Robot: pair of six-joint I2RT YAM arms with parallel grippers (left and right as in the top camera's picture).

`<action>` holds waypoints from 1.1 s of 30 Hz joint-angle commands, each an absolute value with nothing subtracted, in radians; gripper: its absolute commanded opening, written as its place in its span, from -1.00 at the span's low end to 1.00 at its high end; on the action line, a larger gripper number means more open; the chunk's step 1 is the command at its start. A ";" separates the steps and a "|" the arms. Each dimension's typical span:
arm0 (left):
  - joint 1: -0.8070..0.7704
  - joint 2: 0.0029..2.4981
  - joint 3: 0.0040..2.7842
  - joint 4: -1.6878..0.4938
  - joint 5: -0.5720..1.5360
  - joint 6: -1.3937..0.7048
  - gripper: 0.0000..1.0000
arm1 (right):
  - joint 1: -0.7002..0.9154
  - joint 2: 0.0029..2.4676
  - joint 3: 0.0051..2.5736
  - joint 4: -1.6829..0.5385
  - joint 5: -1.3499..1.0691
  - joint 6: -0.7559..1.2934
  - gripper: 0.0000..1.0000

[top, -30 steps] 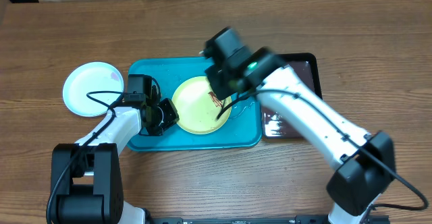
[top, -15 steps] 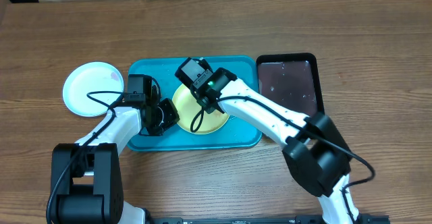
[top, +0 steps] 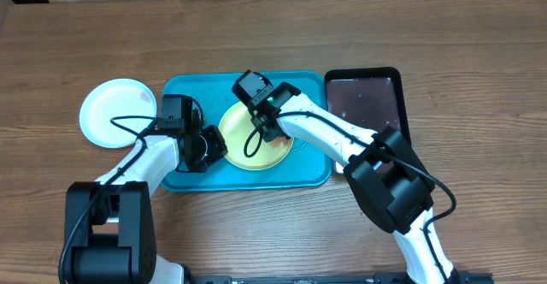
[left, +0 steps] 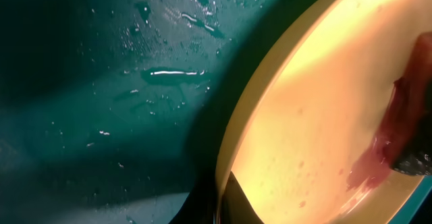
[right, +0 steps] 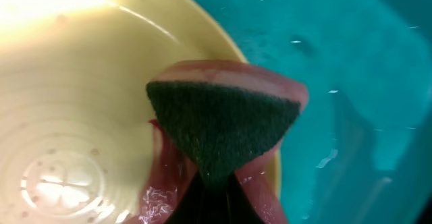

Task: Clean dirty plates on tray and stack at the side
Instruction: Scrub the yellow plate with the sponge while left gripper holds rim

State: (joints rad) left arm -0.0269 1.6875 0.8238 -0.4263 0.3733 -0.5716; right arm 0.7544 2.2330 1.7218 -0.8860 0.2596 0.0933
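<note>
- Currently the yellow-green plate [top: 238, 134] sits in the wet turquoise tray [top: 308, 171].
- Left gripper [top: 211, 144] pinches the plate's left rim.
- Right gripper [right: 210, 196] clamps a green-faced pink sponge [right: 226, 123], pressed against the plate's inner edge.
- White plate [top: 115, 113] lies on the table, left of the tray.

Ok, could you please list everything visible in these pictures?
Round yellow-green plastic plate: one, yellow-green, on turquoise tray.
Rectangular turquoise plastic tray: one, turquoise, table centre.
Round white plate: one visible, white, left of tray.
Rectangular black tray: one, black, right of turquoise tray.
Pink sponge with green scouring face: one, on yellow-green plate.
Brown wooden table: one, under everything.
Left end effector: black, at plate's left rim.
Right end effector: shut on sponge.
</note>
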 commanded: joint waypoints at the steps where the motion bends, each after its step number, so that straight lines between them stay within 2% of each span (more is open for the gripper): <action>1: -0.033 1.704 0.821 -0.438 0.394 -0.572 -0.92 | 0.746 2.292 1.721 -0.900 0.061 0.108 -0.92; 6: -0.033 1.704 0.821 -0.439 0.394 -0.573 -0.92 | 0.765 2.294 1.721 -0.913 -0.140 0.108 -0.92; 16: -0.033 1.704 0.821 -0.437 0.394 -0.573 -0.92 | 0.766 2.275 1.785 -0.975 -0.335 0.104 -0.93; 25: -0.033 1.704 0.821 -0.438 0.393 -0.573 -0.90 | 0.597 2.167 2.114 -1.208 -0.393 0.067 -0.93; 29: -0.033 1.704 0.821 -0.438 0.393 -0.572 -0.89 | 0.500 2.136 2.149 -1.306 -0.357 0.044 -0.93; 33: -0.033 1.704 0.821 -0.438 0.393 -0.572 -0.87 | 0.404 2.138 2.134 -1.416 -0.223 0.044 -0.93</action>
